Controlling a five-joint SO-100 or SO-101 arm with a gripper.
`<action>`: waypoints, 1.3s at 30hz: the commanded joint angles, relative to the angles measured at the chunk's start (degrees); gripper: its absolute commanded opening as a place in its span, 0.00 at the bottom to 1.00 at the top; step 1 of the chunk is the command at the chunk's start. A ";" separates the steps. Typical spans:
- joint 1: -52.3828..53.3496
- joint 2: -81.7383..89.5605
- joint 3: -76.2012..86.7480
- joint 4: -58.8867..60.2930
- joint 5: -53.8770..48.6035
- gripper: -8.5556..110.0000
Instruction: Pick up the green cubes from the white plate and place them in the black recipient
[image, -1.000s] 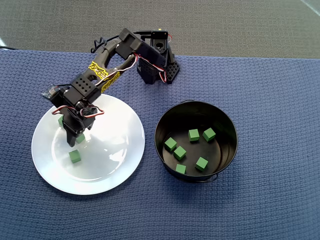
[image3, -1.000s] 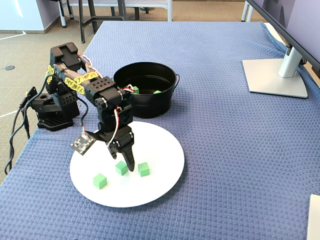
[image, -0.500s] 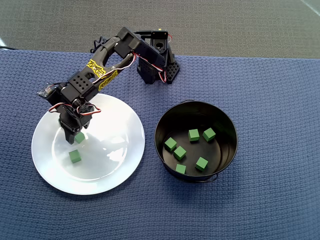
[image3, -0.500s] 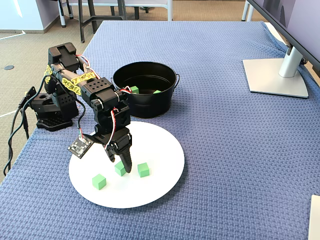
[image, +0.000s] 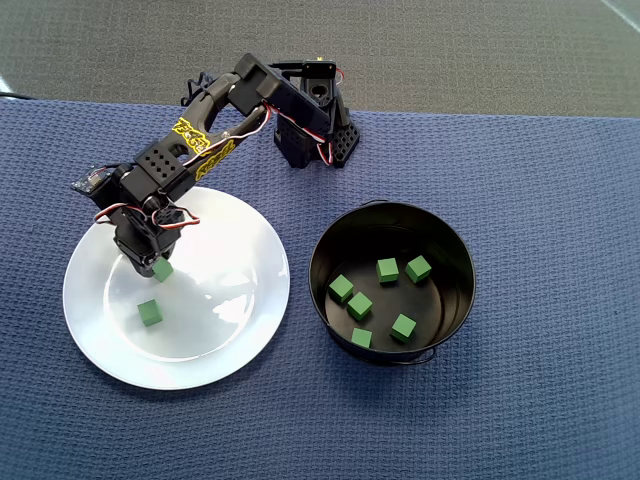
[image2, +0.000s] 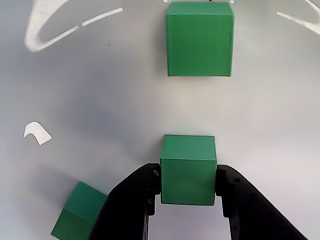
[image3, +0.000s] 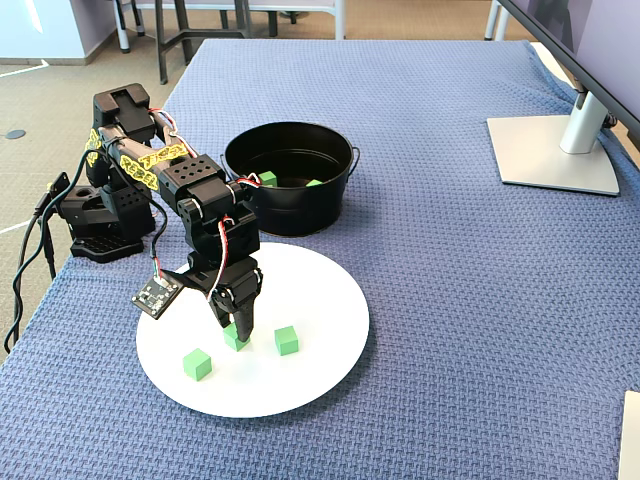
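Note:
My gripper (image2: 188, 176) is shut on a green cube (image2: 188, 169), its black fingers pressing the cube's left and right faces just above the white plate (image2: 100, 100). In the overhead view the gripper (image: 158, 268) holds that cube (image: 162, 268) over the plate's (image: 240, 270) left half. A second cube (image2: 200, 39) lies ahead of the jaws, and a third (image2: 75, 217) sits half behind the left finger. The fixed view shows the gripper (image3: 236, 335) with loose cubes on either side (image3: 197, 364) (image3: 287, 340). The black recipient (image: 465, 300) holds several green cubes (image: 388, 269).
The arm's base (image: 315, 130) stands at the back on the blue woven cloth (image: 540, 180). In the fixed view the recipient (image3: 290, 215) sits just behind the plate (image3: 320, 300). A monitor stand (image3: 555, 150) is at the far right.
The gripper has shifted slightly across the plate and closed on the middle cube, which earlier lay beside its fingertips. The other cubes have not moved.

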 joint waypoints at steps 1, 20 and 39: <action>-0.88 9.67 3.87 -0.26 1.23 0.07; -35.77 53.00 17.23 9.49 13.18 0.07; -62.84 33.13 15.82 0.44 19.07 0.27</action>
